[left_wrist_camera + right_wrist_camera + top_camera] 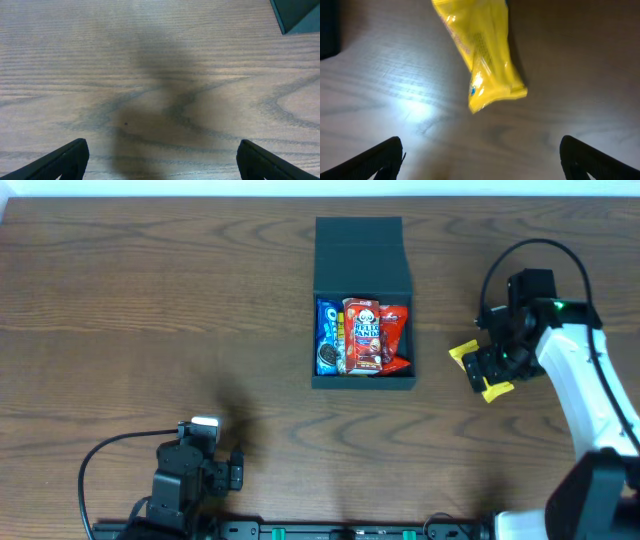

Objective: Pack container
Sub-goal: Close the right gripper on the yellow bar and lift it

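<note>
The container (364,383) stands at the table's centre, a dark box with its flap lid (363,250) folded back. Inside lie a blue cookie packet (328,337), a red panda-biscuit packet (363,335) and a red bag (396,330). To its right a yellow packet (464,353) lies on the wood. My right gripper (481,150) hangs open just above it, and the yellow packet (480,55) sits ahead of the fingertips, not between them. My left gripper (162,152) is open over bare wood at the near left, holding nothing.
A corner of the container (297,15) shows at the top right of the left wrist view. The left arm (185,475) rests near the front edge, and the right arm (580,375) reaches in from the right side.
</note>
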`<state>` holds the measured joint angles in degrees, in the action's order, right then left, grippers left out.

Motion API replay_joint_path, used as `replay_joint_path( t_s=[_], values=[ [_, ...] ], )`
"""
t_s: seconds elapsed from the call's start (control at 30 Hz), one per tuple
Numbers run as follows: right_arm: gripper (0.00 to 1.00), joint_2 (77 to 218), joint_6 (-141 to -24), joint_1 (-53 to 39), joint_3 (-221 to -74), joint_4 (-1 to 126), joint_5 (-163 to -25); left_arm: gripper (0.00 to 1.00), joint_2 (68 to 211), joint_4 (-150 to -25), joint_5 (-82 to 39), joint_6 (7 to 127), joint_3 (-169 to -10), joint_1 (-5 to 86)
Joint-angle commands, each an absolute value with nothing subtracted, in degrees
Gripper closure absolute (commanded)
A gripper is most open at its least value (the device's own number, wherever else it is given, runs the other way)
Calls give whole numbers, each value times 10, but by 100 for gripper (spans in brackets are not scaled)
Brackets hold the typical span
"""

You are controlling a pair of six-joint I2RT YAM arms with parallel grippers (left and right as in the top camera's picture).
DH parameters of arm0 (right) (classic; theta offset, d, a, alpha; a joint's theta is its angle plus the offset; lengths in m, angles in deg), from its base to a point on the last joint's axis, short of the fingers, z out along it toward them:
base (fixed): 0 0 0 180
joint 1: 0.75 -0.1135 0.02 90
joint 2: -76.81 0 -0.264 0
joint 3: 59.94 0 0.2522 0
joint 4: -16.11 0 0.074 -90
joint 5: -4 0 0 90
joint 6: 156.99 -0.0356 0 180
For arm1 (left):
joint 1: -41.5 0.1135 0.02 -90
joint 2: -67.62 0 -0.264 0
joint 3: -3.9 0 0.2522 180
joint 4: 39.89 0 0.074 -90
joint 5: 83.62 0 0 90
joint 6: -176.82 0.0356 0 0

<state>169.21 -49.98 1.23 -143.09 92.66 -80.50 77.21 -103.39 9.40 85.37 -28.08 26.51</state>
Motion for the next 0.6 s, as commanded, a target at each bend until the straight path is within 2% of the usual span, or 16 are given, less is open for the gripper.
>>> replay_joint_path(
  t_s=[0.0,0.2,0.57],
  values=[
    [1,1702,-465,15,-1441,905,-789,5,769,-1036,99,858,-276,269],
    [1,1734,-374,23,-1441,882,-789,5,769,-1036,99,858,-276,269],
    [1,1812,-353,30,-1441,819,-790,5,769,-1036,99,858,-276,269]
  ],
)
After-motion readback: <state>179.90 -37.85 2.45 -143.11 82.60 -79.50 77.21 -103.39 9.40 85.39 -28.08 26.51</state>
